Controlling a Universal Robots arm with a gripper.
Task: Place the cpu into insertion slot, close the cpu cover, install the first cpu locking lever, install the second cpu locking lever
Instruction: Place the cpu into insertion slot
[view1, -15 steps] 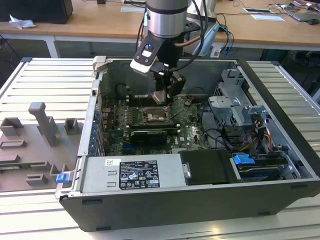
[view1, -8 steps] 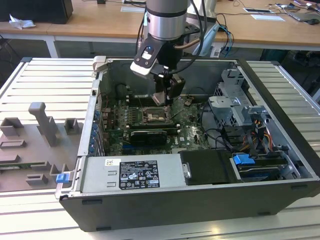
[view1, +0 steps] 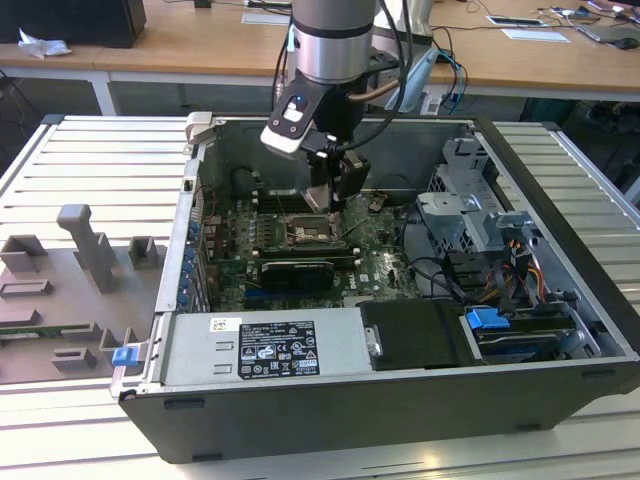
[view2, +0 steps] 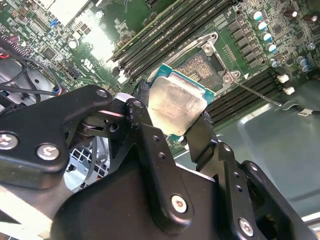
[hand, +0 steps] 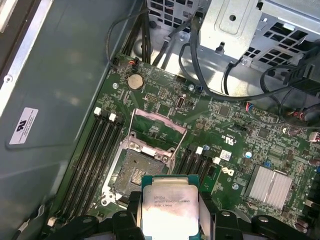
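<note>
Black hand (view2: 171, 114), pointing down, clamps the cpu (view2: 177, 102) above the open insertion slot (hand: 135, 172).

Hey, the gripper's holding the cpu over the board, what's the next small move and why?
Probably ease the gripper sideways until the cpu sits squarely over the insertion slot. In both wrist views the cpu overlaps just one edge of the bare slot, and the cpu cover stands open.

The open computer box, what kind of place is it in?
Probably a robot lab or workshop. The computer box sits opened on a metal table, a robot arm holds a chip in its claw over it, and wooden desks stand behind.
</note>
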